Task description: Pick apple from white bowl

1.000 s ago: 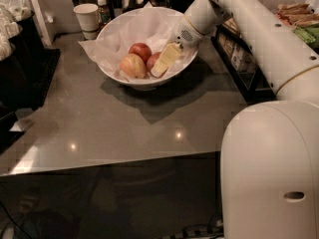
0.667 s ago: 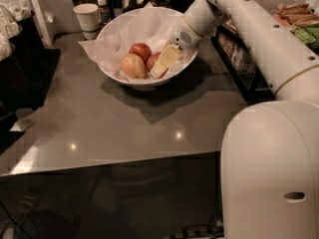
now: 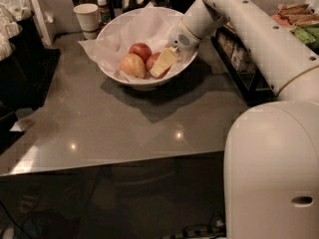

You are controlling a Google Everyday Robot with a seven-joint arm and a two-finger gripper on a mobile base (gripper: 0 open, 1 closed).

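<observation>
Fingers of the gripper low inside the white bowl, one pale finger against the apple, the other hidden; clamped or apart, cannot tell. Reaches in from upper right over the bowl's right rim. Wide desk in front, paper cup behind.

gripper inside white bowl at apple, paper cup behind bowl, left

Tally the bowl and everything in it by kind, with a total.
White bowl: 1
Paper lining: 1
Apples: 3 (bright apple at the back, pale apple on the left, dull red apple on the right)
Tool, down inside the bowl against the dull red apple: 1
Total: 6
</observation>
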